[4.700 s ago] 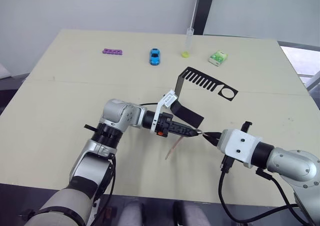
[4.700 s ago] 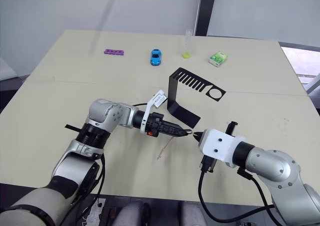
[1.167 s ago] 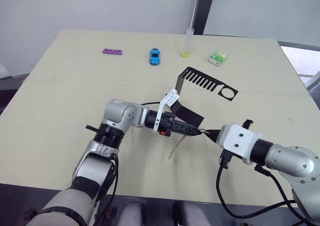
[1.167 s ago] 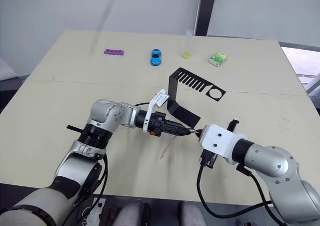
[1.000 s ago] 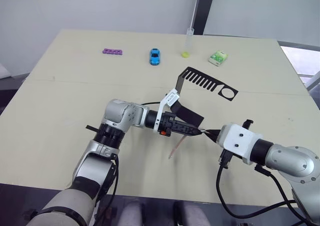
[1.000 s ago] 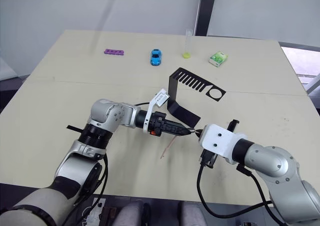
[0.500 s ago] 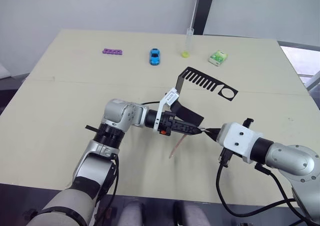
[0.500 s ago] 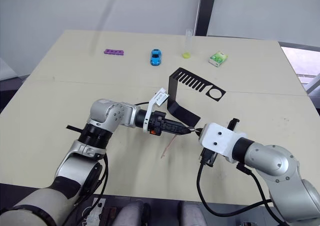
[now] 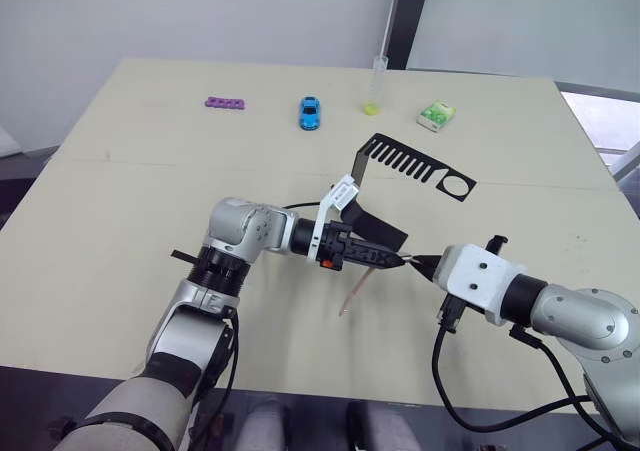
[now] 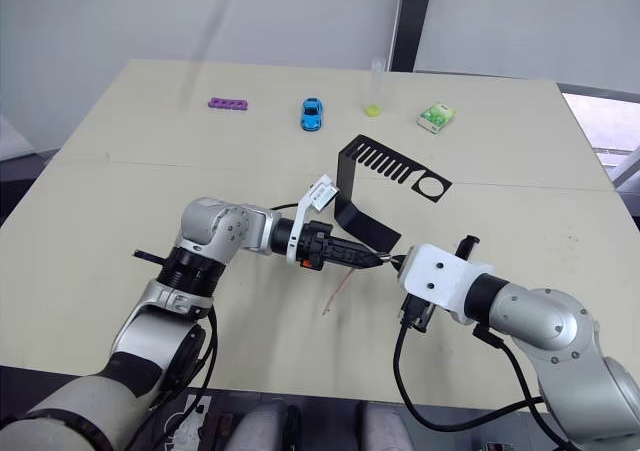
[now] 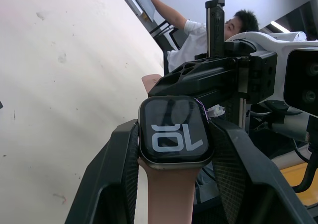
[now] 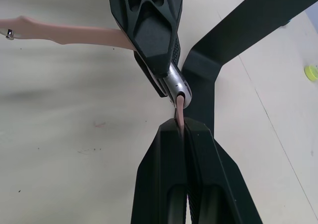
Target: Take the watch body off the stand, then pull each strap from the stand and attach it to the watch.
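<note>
Above the near middle of the pale beige table (image 9: 120,151), the two grippers meet tip to tip. The left gripper (image 11: 171,134) has its jaws clenched on the small black rounded-square watch body (image 11: 172,129), one finger on each side of the case; the dark screen shows light digits. One thin pale pink-tan strap (image 9: 354,291) is already joined to the watch body and hangs from it down toward the table, with its free end near the table surface. The right gripper (image 12: 181,127) has its jaws clenched on the second pale pink-tan strap (image 12: 179,113), and only a short end of this strap comes out between the black fingers. This end touches the silver edge of the watch body; I cannot tell whether it is already seated in the slot.

Just behind the grippers, a little farther on the table, stands the thin black bent-sheet stand (image 9: 412,171), with its comb-slotted top arm and ring hole pointing to the right.

Along the far side of the table, from left to right, lie a purple block with holes (image 9: 226,102), a small blue toy car (image 9: 310,112), a clear tube with a yellow-green base (image 9: 376,83) and a green-white box (image 9: 435,116).
</note>
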### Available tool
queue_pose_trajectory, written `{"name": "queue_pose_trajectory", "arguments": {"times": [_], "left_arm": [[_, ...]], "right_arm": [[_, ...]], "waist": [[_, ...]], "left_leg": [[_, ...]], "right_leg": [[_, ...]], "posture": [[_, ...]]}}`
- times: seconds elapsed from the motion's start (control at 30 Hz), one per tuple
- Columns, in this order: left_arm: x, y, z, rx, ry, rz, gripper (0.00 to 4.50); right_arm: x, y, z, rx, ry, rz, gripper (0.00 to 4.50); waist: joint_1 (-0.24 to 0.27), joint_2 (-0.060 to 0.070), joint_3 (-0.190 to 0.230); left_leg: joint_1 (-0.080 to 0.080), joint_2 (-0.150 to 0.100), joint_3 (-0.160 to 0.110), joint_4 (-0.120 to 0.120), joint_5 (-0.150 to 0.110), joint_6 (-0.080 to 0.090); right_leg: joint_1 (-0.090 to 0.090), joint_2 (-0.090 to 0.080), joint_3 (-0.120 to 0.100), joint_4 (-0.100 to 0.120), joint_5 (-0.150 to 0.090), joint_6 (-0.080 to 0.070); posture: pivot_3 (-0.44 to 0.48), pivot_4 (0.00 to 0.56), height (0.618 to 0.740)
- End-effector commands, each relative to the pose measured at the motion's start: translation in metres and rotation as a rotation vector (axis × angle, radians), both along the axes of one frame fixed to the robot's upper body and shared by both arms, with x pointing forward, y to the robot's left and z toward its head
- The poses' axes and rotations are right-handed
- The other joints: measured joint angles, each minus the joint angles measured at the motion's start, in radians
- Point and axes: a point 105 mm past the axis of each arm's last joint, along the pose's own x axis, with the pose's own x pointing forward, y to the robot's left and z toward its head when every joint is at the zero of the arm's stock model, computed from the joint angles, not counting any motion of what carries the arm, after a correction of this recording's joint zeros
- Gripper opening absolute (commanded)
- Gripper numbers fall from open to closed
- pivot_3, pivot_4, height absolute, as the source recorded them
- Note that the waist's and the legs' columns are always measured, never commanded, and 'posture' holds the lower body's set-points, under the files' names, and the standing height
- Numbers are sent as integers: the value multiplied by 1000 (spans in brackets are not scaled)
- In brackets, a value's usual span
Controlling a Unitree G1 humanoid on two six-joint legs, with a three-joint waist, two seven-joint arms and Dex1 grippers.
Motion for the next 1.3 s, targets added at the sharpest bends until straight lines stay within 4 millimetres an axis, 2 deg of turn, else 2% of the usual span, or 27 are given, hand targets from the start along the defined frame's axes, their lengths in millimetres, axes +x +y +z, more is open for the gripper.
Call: {"name": "queue_pose_trajectory", "arguments": {"times": [0.03, 0.47, 0.57, 0.67, 0.8, 0.9, 1.03, 1.17, 1.3], "left_arm": [[-11, -12, 14, -51, -33, -77, 1596], [-7, -12, 14, -50, -43, -64, 1596], [-5, -10, 11, -38, -68, -52, 1596], [-1, -6, 10, -23, -116, -44, 1596], [-1, 7, 7, 8, -262, -80, 1596], [-6, 16, 9, 12, -398, -141, 1596], [-13, 25, 8, 10, -604, -225, 1596], [-21, 37, 4, 7, -926, -353, 1596], [-21, 42, 2, 16, -1117, -407, 1596]], "right_arm": [[-2, 5, 12, -5, -64, 24, 0], [-3, 6, 17, 2, -71, 30, 0], [-11, 6, 22, 10, -62, 55, 983], [-26, 5, 34, 50, -33, 101, 2424], [-44, -13, 53, 203, 78, 124, 4379], [-60, -28, 59, 332, 219, 145, 4455], [-65, -39, 66, 456, 304, 136, 4455], [-70, -41, 64, 463, 375, 155, 4455], [-70, -42, 62, 461, 397, 156, 4455]], "waist": [[0, 0, 0], [0, 0, 0], [1, 0, 0], [1, 0, 0], [-1, 0, 0], [2, 0, 0], [1, 0, 0], [0, 0, 0], [3, 0, 0]], "left_leg": [[0, 0, 0, 0, 0, 0], [0, 0, 0, 0, 0, 0], [0, 0, 0, 0, 0, 0], [0, 0, 0, 0, 0, 0], [0, 0, 0, -1, 0, 0], [0, 0, 0, -2, 0, 0], [1, 0, 0, -1, 0, 1], [1, 1, 1, -2, 0, 1], [0, 1, 1, -1, 0, 1]], "right_leg": [[0, 0, 0, 0, 0, 0], [0, 0, 0, 0, 0, 0], [0, 0, 0, 0, 0, 0], [0, 0, 0, 0, 0, 0], [0, 0, 0, 0, 0, 0], [1, 0, -1, -1, 0, 0], [2, -1, 0, -2, 0, 0], [2, 0, 1, -3, 0, 0], [2, 0, 1, -3, 0, 0]], "posture": [[0, 150, 740], [0, 150, 740], [0, 150, 740], [0, 150, 740], [0, 150, 740], [0, 150, 740], [0, 150, 740], [0, 150, 740], [0, 150, 740]]}}
